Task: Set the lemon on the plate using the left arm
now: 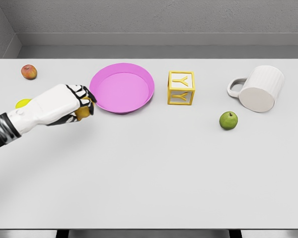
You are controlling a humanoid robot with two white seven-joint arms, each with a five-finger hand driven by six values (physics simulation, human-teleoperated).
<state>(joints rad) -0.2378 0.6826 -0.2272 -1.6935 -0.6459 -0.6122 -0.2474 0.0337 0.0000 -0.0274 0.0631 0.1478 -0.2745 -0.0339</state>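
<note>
1. My left hand (74, 101) fingers (85, 94) are curled around the lemon (82, 113); only a yellow-orange patch of it shows under them.
2. Hand and lemon sit just left of the plate (148, 94), not over it.
3. Plate is pink, far-centre on the tabletop (154, 173).
4. A small yellow thing (22, 103) peeks out behind my forearm at left; can't tell what it is.
5. Red apple (29, 72) far left.
6. Yellow letter block (181, 88) just right of the plate.
7. Green apple (228, 120) right of the block, nearer.
8. White mug (260, 88) far right, on its side, handle pointing left.
</note>
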